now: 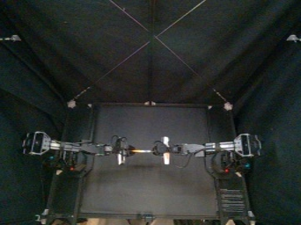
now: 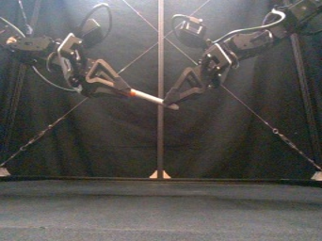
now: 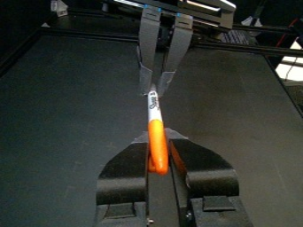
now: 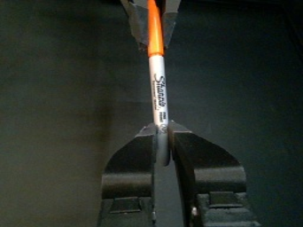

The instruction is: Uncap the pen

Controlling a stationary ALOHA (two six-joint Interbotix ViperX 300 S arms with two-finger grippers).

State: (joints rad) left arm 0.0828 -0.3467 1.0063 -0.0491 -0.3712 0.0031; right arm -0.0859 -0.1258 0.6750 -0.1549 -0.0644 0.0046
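Worked high above the black table (image 1: 150,189) rather than on it, probably to avoid any drag or snag and to gain free room for a straight pull. Brought the left arm (image 1: 73,148) in from one side and the right arm (image 1: 226,148) in from the other, at about the same height, wrists turned toward each other and lined up along one axis.

Clamped the left gripper (image 2: 108,85) on the pen's orange end (image 3: 155,149), jaws drawn nearly together with only that part between them. Clamped the right gripper (image 2: 183,97) the same way on the far tip of the white barrel (image 4: 159,89), with the printed side turned toward its own camera.

Held the pen (image 2: 143,94) in mid-air between the two, over the middle of the table, sloping a little down toward the right gripper in the front view. Gripped it at both extremes, by the look of it, to leave the joint between orange and white uncovered and to send each half off with its own arm.

Found no gap at that joint, so judged the cap not yet off. Took the orange part for the cap, without being sure from these views. Called next, most likely, for a pull apart along the pen's length, free of any sideways bend.
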